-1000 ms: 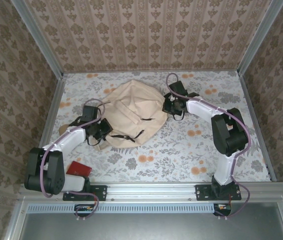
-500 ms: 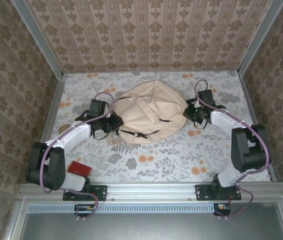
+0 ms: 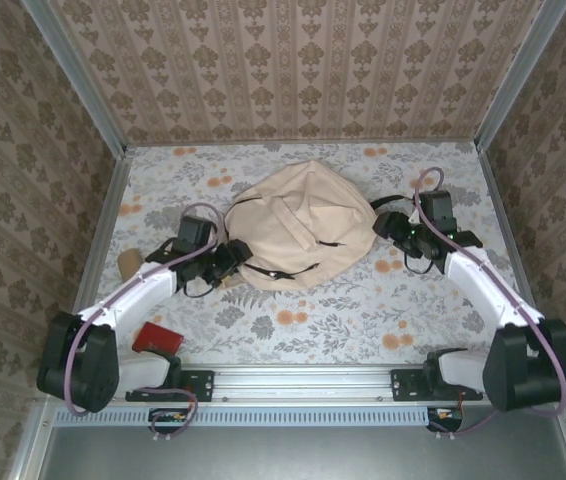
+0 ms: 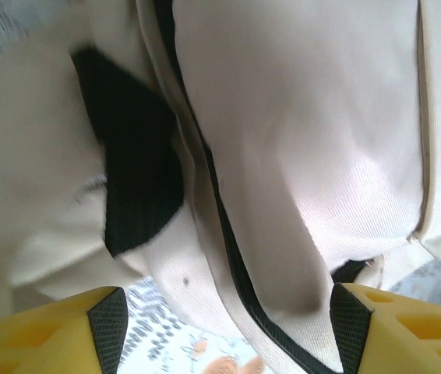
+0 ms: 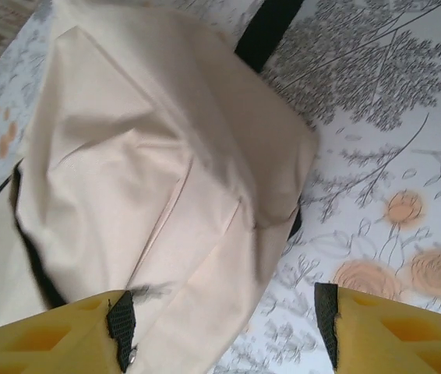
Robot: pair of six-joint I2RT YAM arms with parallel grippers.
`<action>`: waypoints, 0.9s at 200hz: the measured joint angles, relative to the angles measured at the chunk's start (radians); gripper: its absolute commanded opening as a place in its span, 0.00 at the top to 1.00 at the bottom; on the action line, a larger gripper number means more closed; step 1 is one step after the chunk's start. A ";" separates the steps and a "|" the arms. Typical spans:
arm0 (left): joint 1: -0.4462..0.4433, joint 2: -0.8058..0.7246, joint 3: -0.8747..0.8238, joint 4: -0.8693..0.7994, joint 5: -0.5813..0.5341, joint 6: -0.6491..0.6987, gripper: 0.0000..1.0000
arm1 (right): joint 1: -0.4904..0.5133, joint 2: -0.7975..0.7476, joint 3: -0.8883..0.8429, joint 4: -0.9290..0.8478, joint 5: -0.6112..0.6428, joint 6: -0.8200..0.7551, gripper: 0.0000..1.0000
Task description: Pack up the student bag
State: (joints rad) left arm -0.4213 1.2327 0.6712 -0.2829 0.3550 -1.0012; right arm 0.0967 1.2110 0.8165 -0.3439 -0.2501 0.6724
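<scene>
Currently the student bag point(image 3: 298, 225) lies slumped mid-worktop point(image 3: 363, 310) between the left end effector point(image 3: 229, 258) and right end effector point(image 3: 390, 226), both spread, pinching nothing. Judged soft, light, floppy; grip a black strap point(image 5: 267, 27).

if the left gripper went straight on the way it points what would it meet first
The bag: its cream fabric lies right ahead of the open left gripper, seemingly close, though depth is unclear.
</scene>
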 measured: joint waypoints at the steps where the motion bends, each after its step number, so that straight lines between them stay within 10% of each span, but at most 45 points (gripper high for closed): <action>1: -0.002 -0.001 -0.002 0.002 0.000 -0.004 0.29 | 0.002 -0.003 -0.002 0.000 0.000 0.002 0.34; 51: -0.111 -0.004 -0.099 0.197 0.015 -0.238 0.33 | 0.204 -0.058 -0.089 -0.003 -0.050 0.130 0.39; 102: -0.135 0.044 -0.110 0.317 -0.008 -0.357 0.57 | 0.496 0.075 -0.077 0.064 -0.047 0.253 0.68; 180: -0.136 0.078 -0.125 0.333 -0.039 -0.376 0.79 | 0.661 0.375 0.035 0.212 -0.014 0.283 0.79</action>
State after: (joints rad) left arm -0.5571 1.3106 0.5461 0.0505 0.3161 -1.3773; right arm 0.7582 1.5856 0.8513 -0.1322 -0.2646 0.9550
